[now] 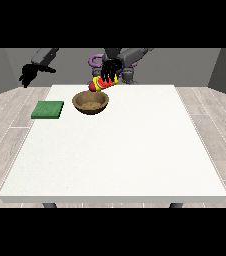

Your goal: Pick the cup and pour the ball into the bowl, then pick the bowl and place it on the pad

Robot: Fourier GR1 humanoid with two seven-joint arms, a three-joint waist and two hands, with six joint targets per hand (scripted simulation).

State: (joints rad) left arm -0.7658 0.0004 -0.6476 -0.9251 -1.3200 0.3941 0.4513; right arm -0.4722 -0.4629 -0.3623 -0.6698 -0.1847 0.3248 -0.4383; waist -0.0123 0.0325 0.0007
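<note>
At the far left, the hand at the view's left (29,75) hung in the air beyond the table's left edge, well apart from everything; its fingers drooped downward, relaxed and spread, holding nothing. Below it, near the left edge of the white table (135,150), lay the flat green pad (48,109), with nothing on it. Just to the right of the pad sat the brown bowl (90,102), upright on the table, near the far edge; nothing lay inside it. Above the bowl's far right rim hovered the hand at the view's right (111,70), its fingers curled around the cup (105,82) — a yellow and red one, tilted down to the left toward the bowl. At the cup's lower end, just over the bowl's rim, showed the small red ball (92,87).
</note>
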